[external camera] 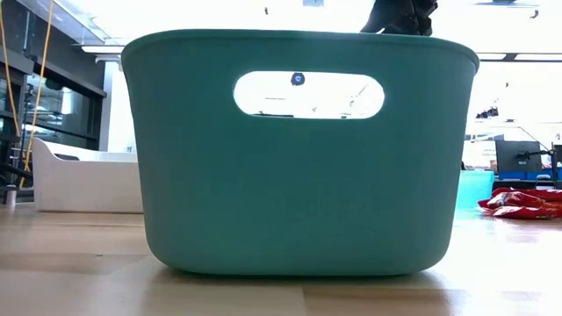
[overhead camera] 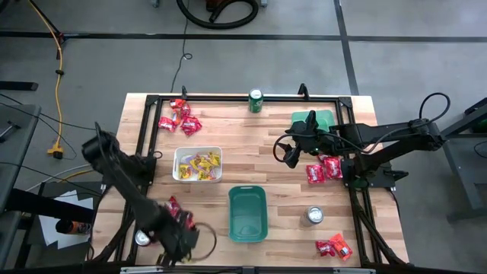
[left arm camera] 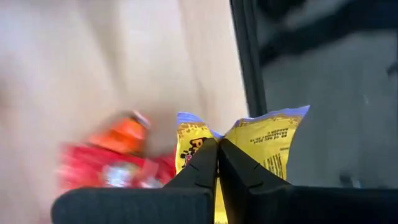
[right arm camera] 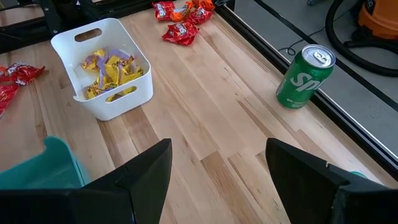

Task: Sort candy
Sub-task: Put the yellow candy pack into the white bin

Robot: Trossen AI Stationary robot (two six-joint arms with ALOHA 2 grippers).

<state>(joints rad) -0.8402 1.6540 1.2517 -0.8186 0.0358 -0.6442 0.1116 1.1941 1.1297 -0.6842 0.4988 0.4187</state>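
Note:
My left gripper is at the table's front left corner, beside a small pile of red candy. In the left wrist view its fingers are shut on a yellow candy packet, with red and orange candy lying just beyond. My right gripper hovers over the right middle of the table and stands open with nothing between its fingers. More red candy lies at the back left, beside the right arm and at the front right.
A white tray holds yellow candy. A teal bin stands at the front centre and a green tray at the back right. A green can stands at the back edge. Silver cans stand at the front right and front left.

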